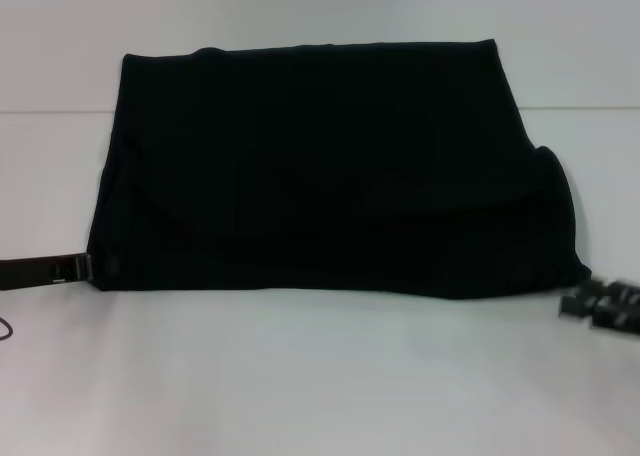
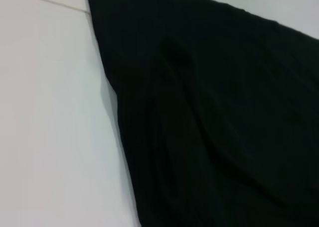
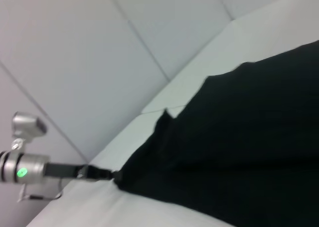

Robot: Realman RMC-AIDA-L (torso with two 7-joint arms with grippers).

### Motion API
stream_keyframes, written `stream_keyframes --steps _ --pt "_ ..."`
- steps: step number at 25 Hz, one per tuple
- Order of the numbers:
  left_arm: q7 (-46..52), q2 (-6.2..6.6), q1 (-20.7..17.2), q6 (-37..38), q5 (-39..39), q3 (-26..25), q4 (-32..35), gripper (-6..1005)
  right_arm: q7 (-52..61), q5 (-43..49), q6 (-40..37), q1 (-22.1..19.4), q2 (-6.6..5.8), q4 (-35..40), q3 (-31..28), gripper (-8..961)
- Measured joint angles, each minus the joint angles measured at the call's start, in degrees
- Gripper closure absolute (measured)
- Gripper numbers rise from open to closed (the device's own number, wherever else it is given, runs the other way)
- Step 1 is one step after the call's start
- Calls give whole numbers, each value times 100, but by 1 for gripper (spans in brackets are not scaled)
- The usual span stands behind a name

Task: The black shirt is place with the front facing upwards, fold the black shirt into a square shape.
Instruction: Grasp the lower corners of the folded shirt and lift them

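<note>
White tabletop [image 1: 300,376], black shirt [image 1: 330,166] folded across its middle — left claw [image 1: 88,266] at the shirt's left near corner, right claw [image 1: 598,304] beside the right near corner; left fingers nearly shut, finger state of the right unclear.

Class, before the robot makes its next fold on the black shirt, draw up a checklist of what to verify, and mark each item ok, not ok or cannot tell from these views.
1. The black shirt is already folded into a wide band on the white table: ok.
2. Shape is square: not ok, it is wider than deep, so a sideways fold seems due.
3. Left end effector is at the shirt's near left corner: ok.
4. Left end effector grips the cloth: cannot tell.
5. Right end effector is on the cloth: not ok, it sits just off the near right corner.
6. Cloth lies flat: not ok, the right edge bulges.
</note>
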State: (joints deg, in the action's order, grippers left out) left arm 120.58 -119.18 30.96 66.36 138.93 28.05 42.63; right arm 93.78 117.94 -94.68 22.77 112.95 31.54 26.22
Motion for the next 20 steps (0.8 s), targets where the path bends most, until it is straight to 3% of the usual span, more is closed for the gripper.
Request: stream_keyframes --steps 5,11,13,17,20 --pt "3 22 32 64 63 -1 30 955 2070 465 -7 84 -92 1454 51 10" --pt "45 35 7 247 73 -4 266 955 4498 2101 -99 800 -302 2652 46 10" --pt "45 26 4 302 73 -2 301 955 4785 2553 -114 1110 -278 2733 72 10" --pt "40 20 5 370 74 -2 325 955 4943 3250 224 1642 -114 2560 249 11" --pt "32 22 2 413 74 -11 368 955 4971 3388 625 1826 -79 2171 463 11"
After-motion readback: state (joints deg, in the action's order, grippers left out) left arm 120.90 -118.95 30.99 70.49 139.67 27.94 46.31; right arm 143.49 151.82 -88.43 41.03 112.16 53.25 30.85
